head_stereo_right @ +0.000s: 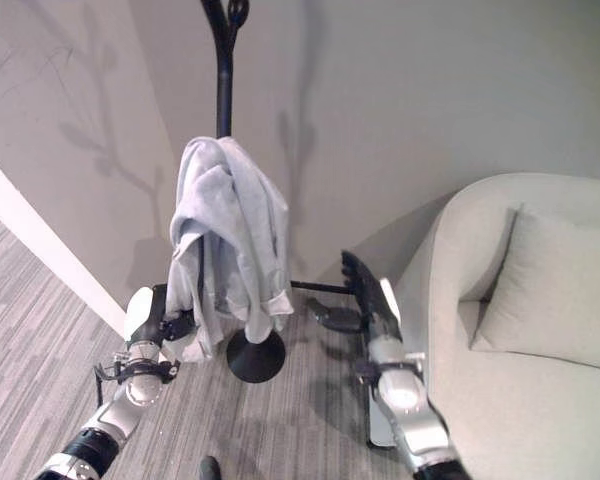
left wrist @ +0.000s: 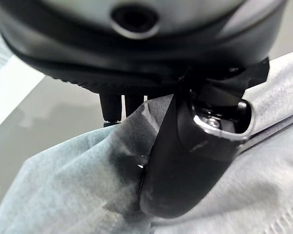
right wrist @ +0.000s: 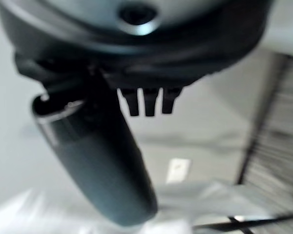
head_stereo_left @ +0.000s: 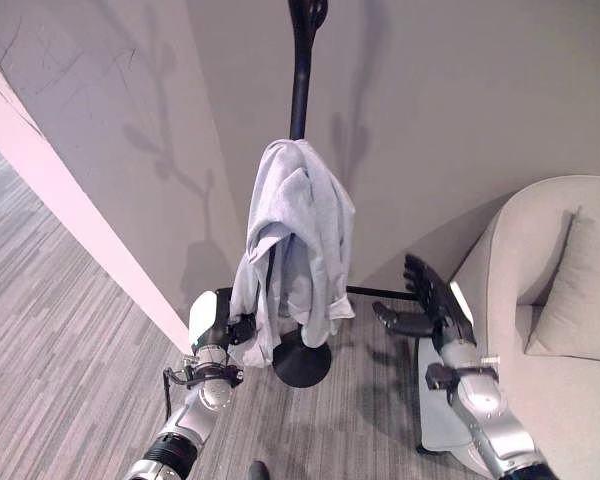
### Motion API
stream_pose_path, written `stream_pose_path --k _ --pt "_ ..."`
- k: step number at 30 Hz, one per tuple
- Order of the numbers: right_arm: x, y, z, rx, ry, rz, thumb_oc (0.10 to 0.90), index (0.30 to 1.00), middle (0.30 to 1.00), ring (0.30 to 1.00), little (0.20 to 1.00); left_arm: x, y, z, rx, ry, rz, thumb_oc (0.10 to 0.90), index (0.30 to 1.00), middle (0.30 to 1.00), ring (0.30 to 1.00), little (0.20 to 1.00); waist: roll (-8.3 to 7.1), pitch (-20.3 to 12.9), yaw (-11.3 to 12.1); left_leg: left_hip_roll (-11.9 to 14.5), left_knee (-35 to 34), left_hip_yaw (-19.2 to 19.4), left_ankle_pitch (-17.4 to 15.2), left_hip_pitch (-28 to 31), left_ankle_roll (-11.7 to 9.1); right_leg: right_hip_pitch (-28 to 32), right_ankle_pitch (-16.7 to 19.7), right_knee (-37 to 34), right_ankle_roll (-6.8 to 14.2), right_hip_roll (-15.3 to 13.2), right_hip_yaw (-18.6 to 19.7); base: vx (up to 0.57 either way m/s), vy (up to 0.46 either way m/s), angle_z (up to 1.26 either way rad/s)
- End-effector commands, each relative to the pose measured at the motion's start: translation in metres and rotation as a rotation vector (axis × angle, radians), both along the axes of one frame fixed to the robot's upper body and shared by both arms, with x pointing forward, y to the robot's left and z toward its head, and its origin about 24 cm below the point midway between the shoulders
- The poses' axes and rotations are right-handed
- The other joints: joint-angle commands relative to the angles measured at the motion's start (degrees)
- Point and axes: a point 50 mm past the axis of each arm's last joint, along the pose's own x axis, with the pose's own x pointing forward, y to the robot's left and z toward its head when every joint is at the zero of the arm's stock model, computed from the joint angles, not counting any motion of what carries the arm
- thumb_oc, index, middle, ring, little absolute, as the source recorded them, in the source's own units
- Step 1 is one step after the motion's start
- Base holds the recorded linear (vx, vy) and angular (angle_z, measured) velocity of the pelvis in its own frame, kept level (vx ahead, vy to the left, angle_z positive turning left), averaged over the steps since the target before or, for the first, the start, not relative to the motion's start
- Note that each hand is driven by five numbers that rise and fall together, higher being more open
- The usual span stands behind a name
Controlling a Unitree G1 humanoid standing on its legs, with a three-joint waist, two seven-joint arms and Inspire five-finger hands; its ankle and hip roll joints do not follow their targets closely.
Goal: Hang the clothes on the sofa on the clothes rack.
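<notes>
The left hand (head_stereo_left: 216, 322) sits at the lower left edge of the pale grey garment (head_stereo_left: 295, 240), low beside the clothes rack (head_stereo_left: 301, 80). In the left wrist view its thumb (left wrist: 185, 165) lies across the cloth (left wrist: 78, 190) and the fingers (left wrist: 112, 105) reach behind a fold, so the hand is pinching the hem. The right hand (head_stereo_left: 430, 300) is on the other side of the rack, well apart from the garment, fingers straight and spread, thumb out, holding nothing.

Left of the rack, the wall (head_stereo_left: 100, 110) runs close behind the left hand, its pale end edge (head_stereo_left: 70, 210) slanting down to the floor. Right of the rack, striped grey carpet (head_stereo_left: 370, 400) lies open between the round black base (head_stereo_left: 302, 362) and the beige sofa (head_stereo_left: 525, 260), whose curved arm stands just beside the right hand.

The garment is draped over the rack's black pole, bunched at the top, hanging in loose crumpled folds with a cuffed end near the base. It hides the middle of the pole and whatever hook carries it. The rack's top is cut off by the view's edge. A cushion (head_stereo_left: 580, 290) leans in the sofa's corner.
</notes>
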Motion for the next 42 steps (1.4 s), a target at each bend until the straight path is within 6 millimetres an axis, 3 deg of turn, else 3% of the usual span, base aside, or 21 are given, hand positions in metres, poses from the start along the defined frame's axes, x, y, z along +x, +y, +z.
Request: stream_pose_path --k 1,5,9,10,12,13,32,33,36,37,38,39,40,42 --pt "0.023 -0.002 0.034 0.235 -0.275 -0.077 0.800 0.900 0.900 0.900 0.900 -0.032 0.028 -0.037 0.032 0.220 0.077 0.400 0.300 0.300 0.300 0.300 -1.04 -1.7 1.6 6.5 0.6 1.1 -5.7 3.9 -4.5 -3.3 6.4 1.6 2.5 -3.5 -0.6 0.00 -0.008 -0.10" --pt "0.012 0.001 0.009 0.221 -0.152 -0.080 0.800 0.900 0.900 0.900 0.900 -0.036 0.028 -0.041 0.016 0.233 0.097 0.400 0.300 0.300 0.300 0.300 -1.24 -2.2 1.3 6.6 0.6 1.2 -5.6 4.3 -4.8 -3.0 6.2 1.6 2.4 -3.4 -0.9 -0.01 -0.017 -0.09" --pt "0.012 0.001 0.009 0.221 -0.152 -0.080 0.800 0.900 0.900 0.900 0.900 -0.036 0.028 -0.041 0.016 0.233 0.097 0.400 0.300 0.300 0.300 0.300 -1.24 -2.2 1.3 6.6 0.6 1.2 -5.6 4.3 -4.8 -2.9 6.2 1.6 2.4 -3.4 -0.9 0.00 0.000 0.00" --pt "0.008 0.006 -0.003 0.216 -0.093 -0.073 0.800 0.900 0.900 0.900 0.900 -0.033 0.026 -0.039 -0.057 0.217 0.130 0.400 0.300 0.300 0.300 0.300 -1.28 -2.4 1.2 6.8 0.6 1.0 -5.5 4.4 -5.0 -2.8 5.9 1.7 2.3 -3.3 -1.2 0.00 0.000 0.00" --pt "0.008 0.006 -0.003 0.216 -0.093 -0.072 0.800 0.900 0.900 0.900 0.900 -0.033 0.026 -0.039 -0.057 0.217 0.130 0.400 0.300 0.300 0.300 0.300 -1.28 -2.4 1.2 6.8 0.6 1.0 -5.5 4.4 -5.0 -2.8 5.9 1.7 2.3 -3.3 -1.2 -0.01 -0.021 0.01" --pt "-0.002 0.017 -0.036 0.228 0.073 -0.089 0.800 0.900 0.900 0.900 0.900 -0.026 0.020 -0.032 -0.415 0.135 0.267 0.800 0.900 0.900 0.900 0.900 -1.33 -2.4 1.7 7.1 0.6 0.2 -5.1 4.5 -5.2 -2.2 5.2 1.6 1.8 -2.8 -1.5 -0.03 -0.042 0.05" --pt "-0.002 0.018 -0.036 0.228 0.073 -0.089 0.800 0.900 0.900 0.900 0.900 -0.026 0.020 -0.032 -0.415 0.135 0.267 0.800 0.900 0.900 0.900 0.900 -1.33 -2.5 1.6 7.1 0.6 0.2 -5.0 4.3 -5.2 -2.3 5.3 1.6 1.8 -2.8 -1.6 0.00 -0.006 0.03" --pt "-0.038 0.029 -0.088 0.280 0.360 -0.138 0.800 0.900 0.900 0.900 0.900 -0.030 0.026 -0.025 -0.996 -0.055 0.524 0.800 0.900 0.900 0.900 0.900 -1.47 -2.1 3.3 7.3 0.6 -1.7 -4.6 4.3 -5.5 -1.1 4.4 1.4 0.9 -1.9 -2.2 -0.01 -0.095 0.00" --pt "-0.070 0.023 -0.114 0.299 0.527 -0.200 0.800 0.900 0.900 0.900 0.900 -0.044 0.035 -0.025 -1.180 -0.133 0.569 0.800 0.900 0.900 0.900 0.900 -1.51 -2.1 4.5 7.3 0.6 -2.9 -4.3 4.0 -5.5 -0.3 3.9 1.3 0.6 -1.5 -3.1 0.00 -0.076 0.19" --pt "-0.114 0.015 -0.141 0.331 0.755 -0.288 0.800 0.900 0.900 0.900 0.900 -0.061 0.054 -0.037 -1.488 -0.237 0.603 0.800 0.900 0.900 0.900 0.900 -1.57 -1.7 6.5 7.4 0.6 -4.8 -4.1 3.8 -6.0 1.4 3.0 1.0 0.4 -1.0 -4.8 0.03 -0.100 0.58" --pt "-0.141 0.014 -0.151 0.411 0.864 -0.396 0.800 0.900 0.900 0.900 0.900 -0.104 0.072 -0.079 -1.533 -0.200 0.983 0.800 0.900 0.900 0.900 0.900 -1.46 -2.0 6.8 7.3 0.6 -5.2 -4.2 3.8 -6.2 1.7 2.8 0.8 0.2 -0.8 -5.1 0.02 -0.085 0.73" --pt "-0.141 0.014 -0.151 0.411 0.862 -0.395 0.800 0.900 0.900 0.900 0.900 -0.104 0.072 -0.079 -1.534 -0.201 0.981 0.800 0.900 0.900 0.900 0.900 -1.48 -2.0 6.8 7.3 0.6 -5.3 -4.2 3.7 -6.2 1.6 2.8 0.8 0.2 -0.8 -5.1 0.06 -0.016 0.65" --pt "-0.173 0.011 -0.157 0.475 0.986 -0.508 0.800 0.900 0.900 0.900 0.900 -0.191 0.080 -0.113 -1.322 0.100 1.326 0.800 0.900 0.900 0.900 0.900 -1.15 -2.5 6.8 7.2 0.6 -5.4 -4.4 4.0 -6.1 1.8 2.7 0.8 0.0 -0.9 -5.2 0.04 0.011 0.50" --pt "-0.179 0.010 -0.157 0.484 1.003 -0.537 0.800 0.900 0.900 0.900 0.900 -0.210 0.077 -0.117 -1.262 0.202 1.346 0.800 0.900 0.900 0.900 0.900 -1.16 -2.7 6.6 7.1 0.6 -5.5 -4.4 3.9 -6.0 1.7 2.8 0.8 0.1 -1.0 -5.3 0.03 0.014 -0.09"
